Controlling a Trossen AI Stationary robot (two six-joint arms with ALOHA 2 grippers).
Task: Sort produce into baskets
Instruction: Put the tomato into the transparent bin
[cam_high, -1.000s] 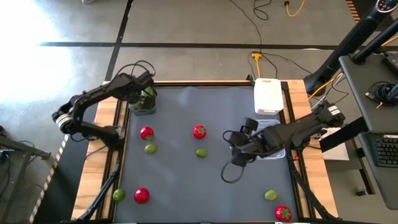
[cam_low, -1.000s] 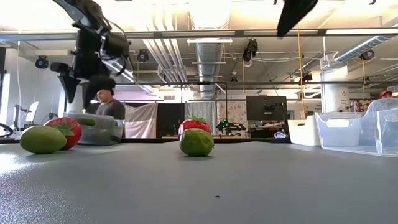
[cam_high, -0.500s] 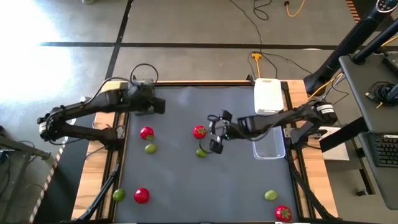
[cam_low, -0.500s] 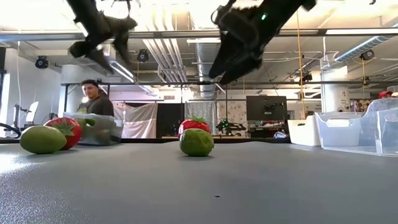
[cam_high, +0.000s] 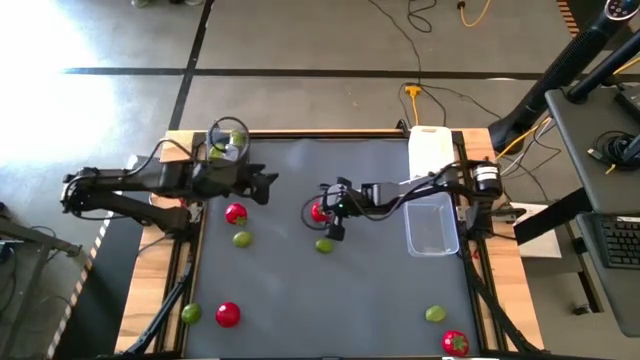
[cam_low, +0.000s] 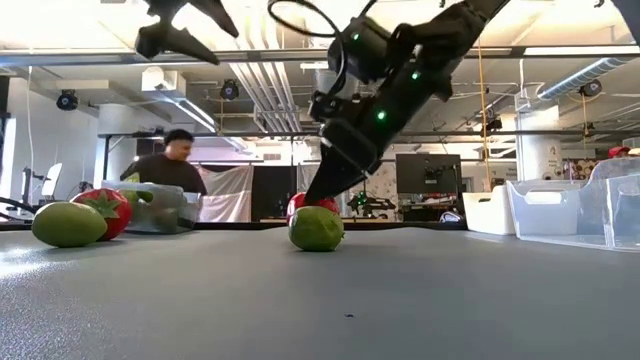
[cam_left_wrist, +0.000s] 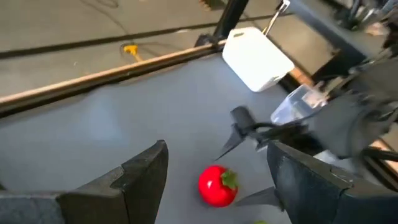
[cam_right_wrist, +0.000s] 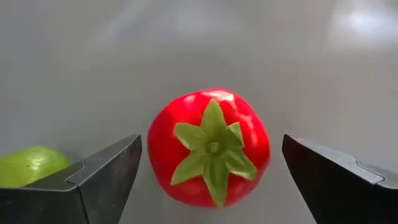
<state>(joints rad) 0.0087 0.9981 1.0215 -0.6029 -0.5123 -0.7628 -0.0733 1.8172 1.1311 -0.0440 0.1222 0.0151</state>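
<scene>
My right gripper (cam_high: 322, 214) is open and low over the middle tomato (cam_right_wrist: 208, 146), a red round piece with a green top, resting on the table. Its fingers stand on either side of the tomato without touching it. A lime (cam_high: 324, 245) lies just near of it and also shows in the low view (cam_low: 316, 228). My left gripper (cam_high: 264, 185) is open, empty and raised, right of the dark grey basket (cam_high: 224, 152), which holds green pieces. In the left wrist view it (cam_left_wrist: 217, 149) looks at the same tomato (cam_left_wrist: 216, 185).
A tomato (cam_high: 236, 213) and a lime (cam_high: 241, 239) lie at the left. A lime (cam_high: 190, 313) and a tomato (cam_high: 228, 314) lie near left, and a lime (cam_high: 434, 314) and a tomato (cam_high: 455, 343) near right. A white basket (cam_high: 432, 153) and a clear basket (cam_high: 432, 228) stand at the right.
My right gripper has swung from the table's right toward its left and come down over the middle tomato. My left gripper has left the spot above the dark grey basket and gone toward the table's middle.
</scene>
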